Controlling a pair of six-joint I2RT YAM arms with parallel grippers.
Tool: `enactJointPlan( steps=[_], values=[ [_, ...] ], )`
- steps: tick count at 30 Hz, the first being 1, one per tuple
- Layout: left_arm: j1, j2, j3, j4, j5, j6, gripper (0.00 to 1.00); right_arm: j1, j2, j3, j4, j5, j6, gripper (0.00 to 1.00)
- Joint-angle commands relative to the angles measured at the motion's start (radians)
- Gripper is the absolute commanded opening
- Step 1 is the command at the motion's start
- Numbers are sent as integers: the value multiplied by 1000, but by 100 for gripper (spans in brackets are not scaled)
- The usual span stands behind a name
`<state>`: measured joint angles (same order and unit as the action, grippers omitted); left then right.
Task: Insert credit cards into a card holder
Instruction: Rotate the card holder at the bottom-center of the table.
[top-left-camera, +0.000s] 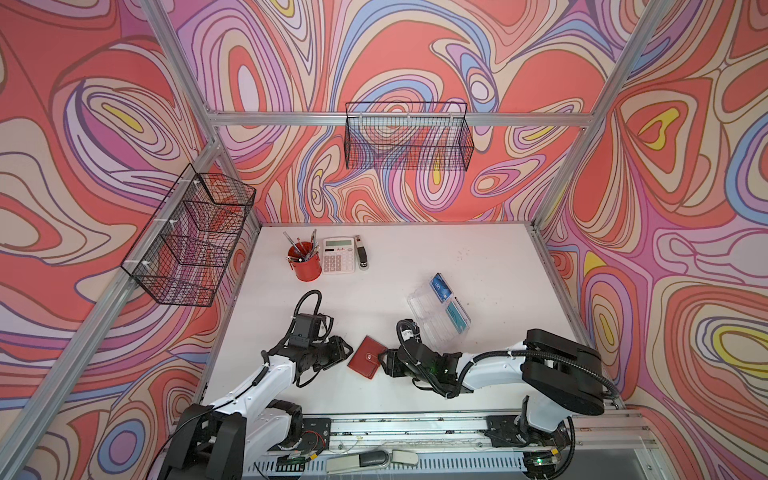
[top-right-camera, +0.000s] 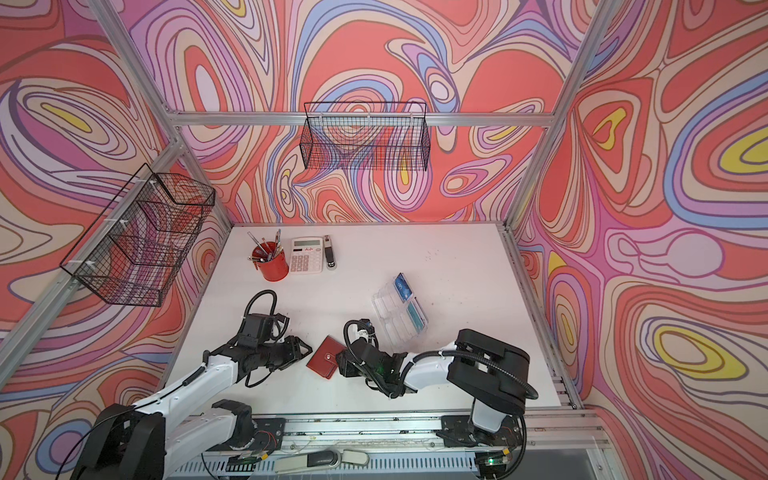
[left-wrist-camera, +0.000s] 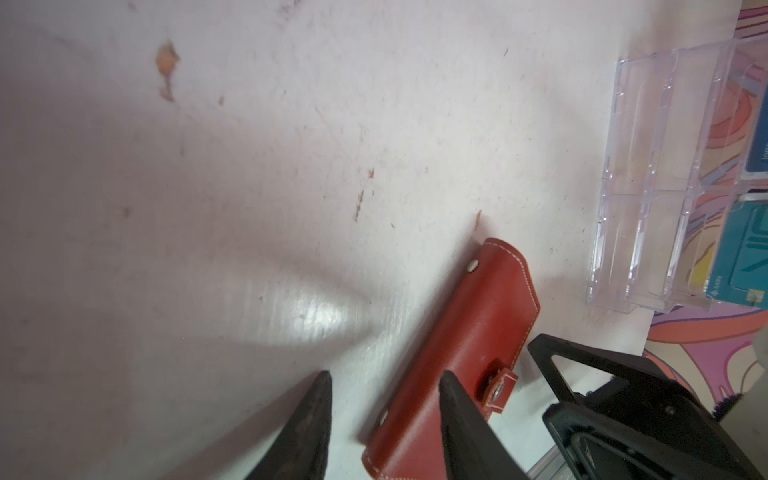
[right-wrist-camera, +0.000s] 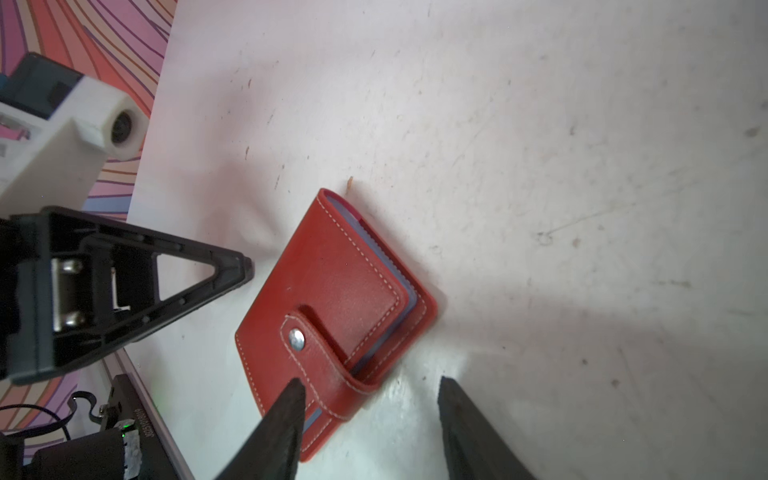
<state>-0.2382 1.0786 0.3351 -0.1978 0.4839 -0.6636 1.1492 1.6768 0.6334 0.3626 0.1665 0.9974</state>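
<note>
The card holder (top-left-camera: 367, 356) (top-right-camera: 327, 356), a red wallet snapped shut, lies flat on the white table between my two arms. My left gripper (top-left-camera: 345, 351) (left-wrist-camera: 385, 376) is open at the wallet's left edge, with one finger over the red cover (left-wrist-camera: 469, 332) and the other over bare table. From the right, my right gripper (top-left-camera: 382, 360) (right-wrist-camera: 371, 381) is open around the corner with the snap tab (right-wrist-camera: 297, 337). Neither jaw pair presses on the wallet. A blue credit card (top-left-camera: 440, 286) (left-wrist-camera: 758, 158) and a teal one (top-left-camera: 457, 318) (left-wrist-camera: 744, 257) stand in the clear stand.
The clear acrylic tiered stand (top-left-camera: 432, 316) (top-right-camera: 392, 316) sits just behind the right arm. A red pen cup (top-left-camera: 305, 264), calculator (top-left-camera: 339, 255) and stapler (top-left-camera: 362, 253) stand at the back. Wire baskets hang on the back wall (top-left-camera: 409, 137) and left wall (top-left-camera: 191, 237).
</note>
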Motion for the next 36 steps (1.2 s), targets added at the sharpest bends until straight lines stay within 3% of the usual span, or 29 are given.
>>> enactJointPlan(
  steps=[1,10,13,21,25,28,30,33,36],
  values=[
    [-22,-6,-11,72,22,-15,44,2,8,-13,62,28,55,57],
    [-183,-70,-54,120,-30,-128,43,-8,122,52,61,-5,73,53],
    [-219,-80,-76,161,-5,-165,41,-40,133,49,59,-19,79,52],
    [-328,-162,-108,211,-76,-227,43,-137,117,13,73,-49,33,51],
    [-328,-254,-64,33,-270,-243,43,-143,67,35,-1,-31,-19,50],
    [-326,-398,-5,-137,-466,-290,57,-143,-13,73,-134,33,-54,50],
    [-326,-502,27,-199,-571,-313,75,-143,-71,100,-241,89,-68,51],
    [-325,-616,58,-269,-679,-323,78,-141,-134,131,-356,149,-81,53],
    [-323,-714,50,-287,-618,-257,77,-115,-160,135,-380,209,-119,55]
  ],
)
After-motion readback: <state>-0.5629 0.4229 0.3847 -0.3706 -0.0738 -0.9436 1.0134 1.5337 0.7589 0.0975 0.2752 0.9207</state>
